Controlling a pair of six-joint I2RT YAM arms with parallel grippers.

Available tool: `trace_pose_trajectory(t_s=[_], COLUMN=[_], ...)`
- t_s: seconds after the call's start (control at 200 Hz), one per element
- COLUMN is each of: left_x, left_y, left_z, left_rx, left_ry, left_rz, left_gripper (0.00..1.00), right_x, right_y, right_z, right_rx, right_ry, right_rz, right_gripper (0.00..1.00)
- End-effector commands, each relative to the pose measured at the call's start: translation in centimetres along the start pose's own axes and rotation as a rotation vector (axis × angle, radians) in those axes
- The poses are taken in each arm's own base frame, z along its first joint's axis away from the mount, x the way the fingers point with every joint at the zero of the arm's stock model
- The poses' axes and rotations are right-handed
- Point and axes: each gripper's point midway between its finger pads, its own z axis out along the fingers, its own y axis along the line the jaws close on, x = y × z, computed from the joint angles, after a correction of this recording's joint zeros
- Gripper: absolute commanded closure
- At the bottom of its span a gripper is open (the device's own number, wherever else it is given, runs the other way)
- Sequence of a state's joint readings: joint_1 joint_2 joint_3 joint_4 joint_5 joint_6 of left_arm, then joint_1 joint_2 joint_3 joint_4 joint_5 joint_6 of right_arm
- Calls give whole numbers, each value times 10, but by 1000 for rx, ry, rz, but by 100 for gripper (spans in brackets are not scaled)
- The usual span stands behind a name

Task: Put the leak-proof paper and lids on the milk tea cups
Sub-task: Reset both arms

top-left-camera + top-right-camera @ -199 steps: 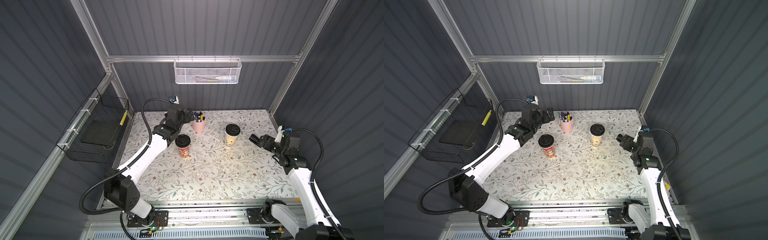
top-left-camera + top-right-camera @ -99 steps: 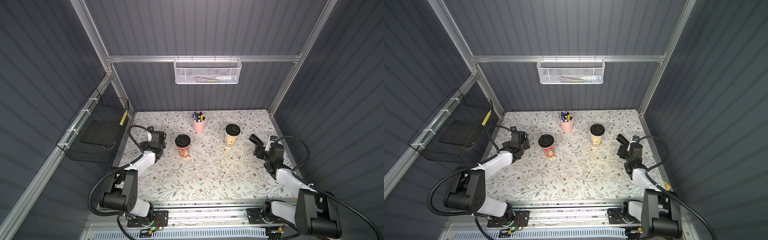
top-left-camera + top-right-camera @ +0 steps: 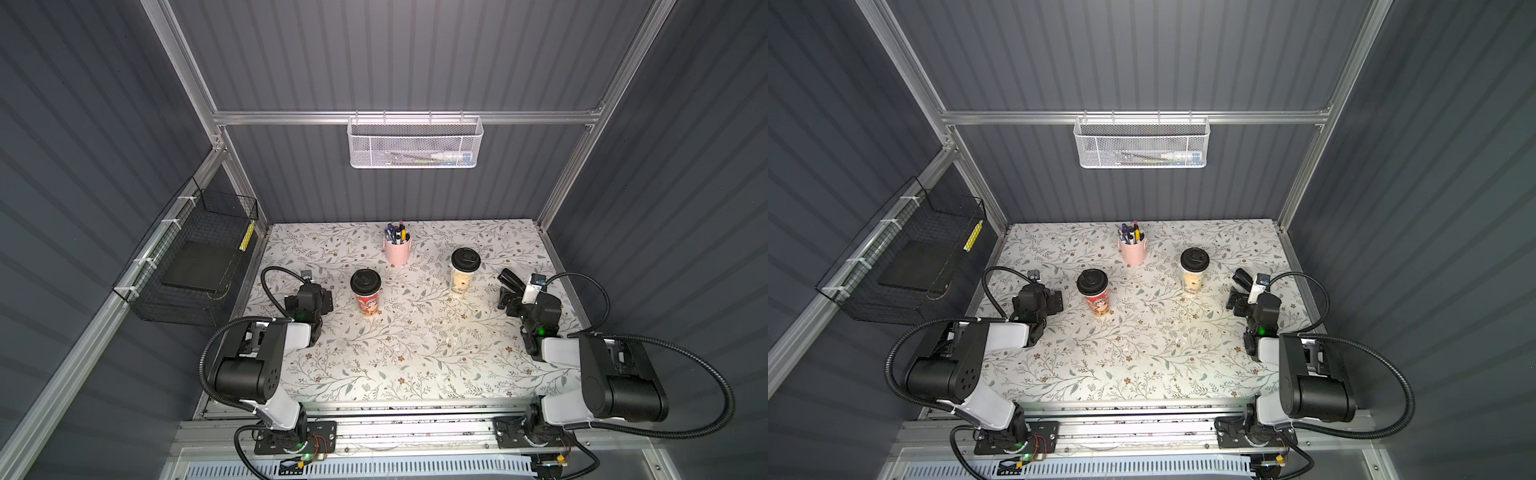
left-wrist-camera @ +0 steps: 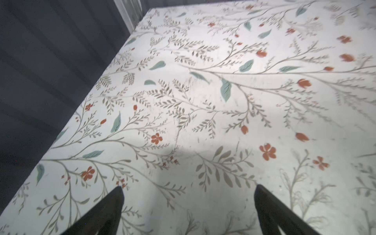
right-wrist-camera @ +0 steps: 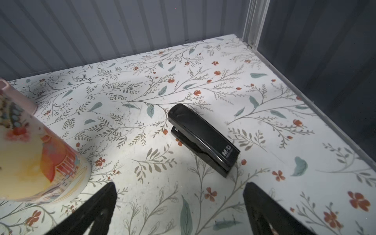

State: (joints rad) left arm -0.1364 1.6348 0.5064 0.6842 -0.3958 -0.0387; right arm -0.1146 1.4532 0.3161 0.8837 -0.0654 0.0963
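left end effector wide open, empty | right end effector same | both pulled back since earlier

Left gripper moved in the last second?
Yes. The left gripper pulled back from beside the pink pen holder to left of the red cup.

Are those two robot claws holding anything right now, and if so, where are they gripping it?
Nothing is held. The left gripper and the right gripper both stand open and empty.
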Motion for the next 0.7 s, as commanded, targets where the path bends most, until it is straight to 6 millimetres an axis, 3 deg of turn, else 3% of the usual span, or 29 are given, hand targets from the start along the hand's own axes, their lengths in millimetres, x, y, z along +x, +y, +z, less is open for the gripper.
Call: trace_pose_trajectory(t_s=[0.0, 0.19, 0.24, 0.696], left_x=[-11, -5, -11, -8], left_y=[-14, 5, 9, 6], left_z=[3, 7, 5, 9], left_rx=[93, 5, -17, -1], left_ry=[-149, -100, -143, -113], left_rz=[39, -26, -31, -33], left_gripper=[0, 0, 0, 0], right_x=[-23, -21, -23, -21], right_y=[6, 5, 5, 8], right_z=[0, 0, 0, 0], right_rx=[-26, -21, -23, -19], right_ry=[-95, -65, -82, -70], right_rz=[-15, -16, -17, -34], right_gripper=[1, 1, 1, 1])
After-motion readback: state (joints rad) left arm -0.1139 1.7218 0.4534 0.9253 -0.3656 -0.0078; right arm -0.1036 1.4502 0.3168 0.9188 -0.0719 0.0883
